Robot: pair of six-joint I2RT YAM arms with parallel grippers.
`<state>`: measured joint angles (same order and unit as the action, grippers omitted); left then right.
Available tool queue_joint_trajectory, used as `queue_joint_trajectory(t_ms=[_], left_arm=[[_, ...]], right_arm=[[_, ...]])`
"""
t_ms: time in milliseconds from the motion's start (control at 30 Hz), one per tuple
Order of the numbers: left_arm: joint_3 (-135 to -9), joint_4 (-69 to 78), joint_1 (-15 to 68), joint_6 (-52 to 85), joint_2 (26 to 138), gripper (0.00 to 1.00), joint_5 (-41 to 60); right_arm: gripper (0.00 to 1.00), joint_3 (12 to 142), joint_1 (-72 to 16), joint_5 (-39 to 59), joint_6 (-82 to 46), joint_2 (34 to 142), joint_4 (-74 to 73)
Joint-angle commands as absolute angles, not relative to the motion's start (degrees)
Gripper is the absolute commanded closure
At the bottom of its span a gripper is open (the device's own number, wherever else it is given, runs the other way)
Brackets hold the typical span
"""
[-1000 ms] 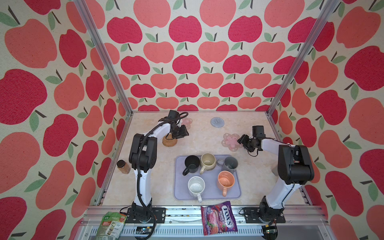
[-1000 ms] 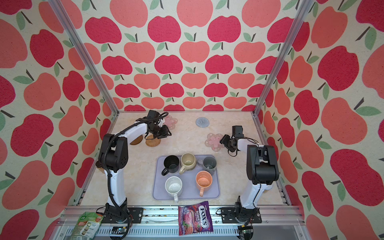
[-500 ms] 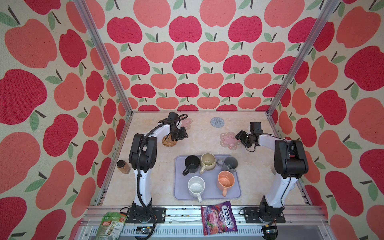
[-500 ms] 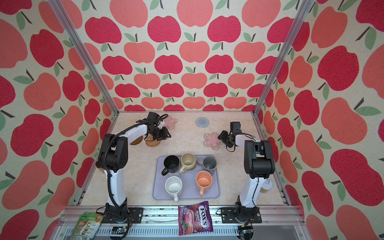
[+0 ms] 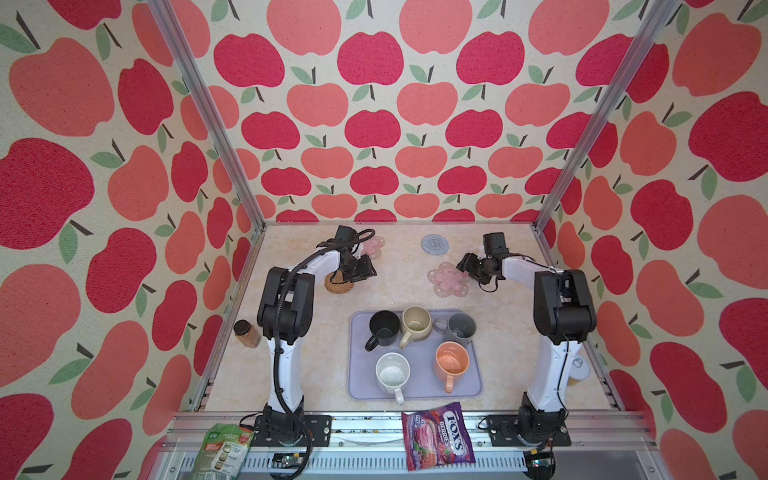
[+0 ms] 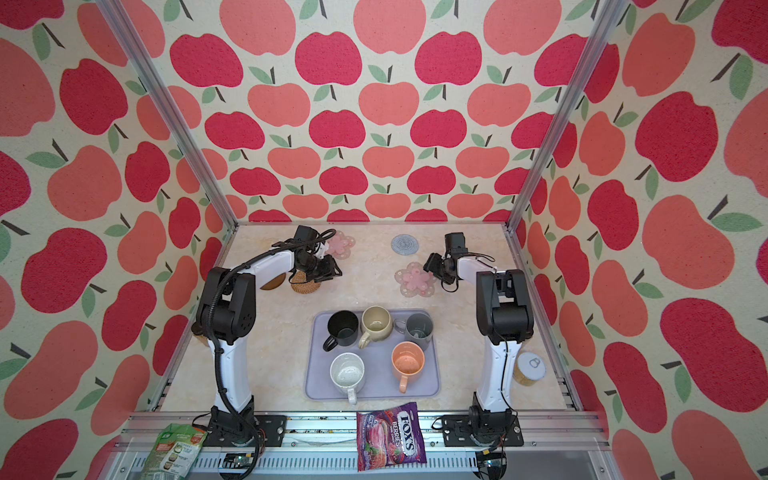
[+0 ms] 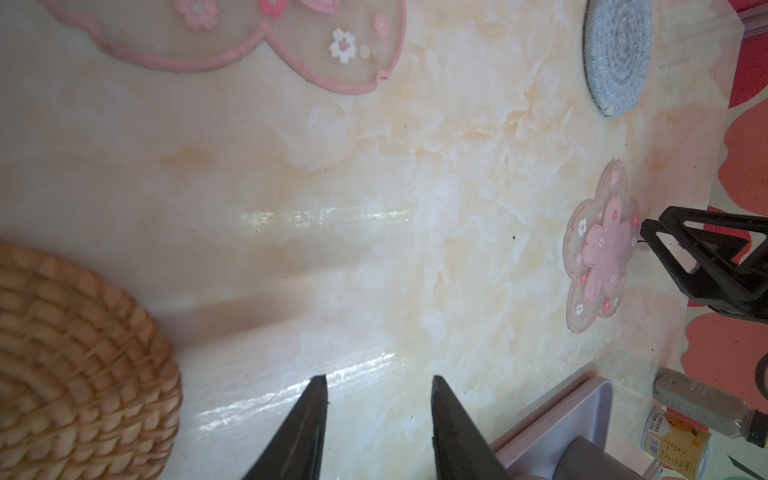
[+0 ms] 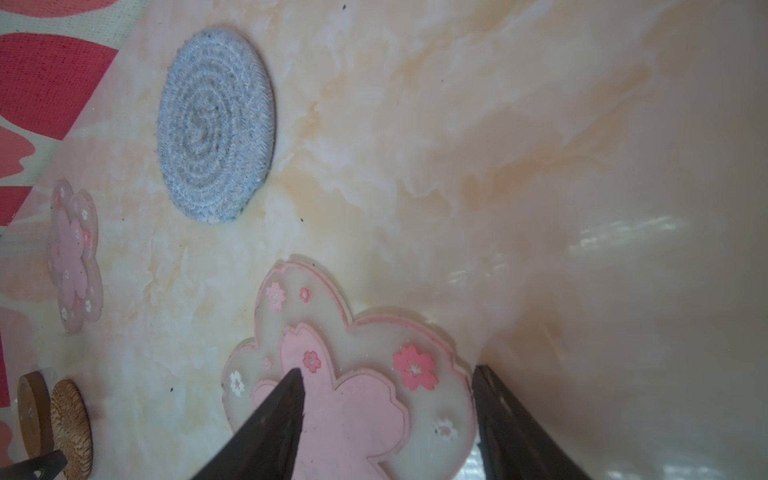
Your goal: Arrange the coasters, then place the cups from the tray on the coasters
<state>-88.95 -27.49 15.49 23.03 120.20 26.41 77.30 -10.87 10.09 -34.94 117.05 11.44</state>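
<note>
Five handled mugs stand on the large lavender rounded-rectangle tray (image 5: pixel 419 388), set on the marbled cream tabletop (image 5: pixel 299 340). The black mug (image 5: pixel 384 328), beige mug (image 5: pixel 417 324) and grey mug (image 5: pixel 460 328) fill the tray's far row. The speckled white mug (image 5: pixel 392 372) and orange mug (image 5: pixel 452 360) fill its near row.

All five coasters lie on the tabletop beyond the tray's far edge, none bearing a mug. The round woven tan rattan coaster (image 5: pixel 338 286) sits off the tray's far left corner. The dark brown round disc coaster (image 6: pixel 274 283) lies just beside it on the side away from the tray, partly hidden by the left arm. One pink flower-shaped coaster (image 5: pixel 448 279) lies just beyond the tray's far right end. The second pink flower-shaped coaster (image 5: pixel 375 248) and the round grey-blue knit coaster (image 5: pixel 435 243) lie farther from the tray, near the back wall.

The left gripper (image 5: pixel 365 270) hovers just beside the rattan coaster, and the left wrist view shows its jaws parted with nothing between them. The right gripper (image 5: pixel 464 266) hangs at the edge of the flower coaster nearer the tray. In the right wrist view its jaws are spread wide and clasp nothing, with one fingertip (image 8: pixel 291 384) over the coaster's pink centre and the other at its rim.

A purple sweets bag (image 5: pixel 436 434) lies on the frame in front of the tray's near edge.
</note>
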Motion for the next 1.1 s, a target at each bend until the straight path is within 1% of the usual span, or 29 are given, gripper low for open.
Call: queue_joint_trajectory(t_ms=[0,467,1067], left_arm=[[-87.8,-26.6,15.0,23.4,117.4,0.56,27.1],[-84.6,-24.8,13.6,24.3,114.7,0.56,27.1],[-83.1,-26.3,11.8,23.6,112.4,0.56,25.3]], right_arm=[[0.33,77.4,-12.5,10.3,-34.7,118.9,15.6],[0.34,72.4,-14.7,9.8,-37.2,115.5,14.9],[0.33,73.4,-15.4,8.9,-37.4,115.3,15.9]])
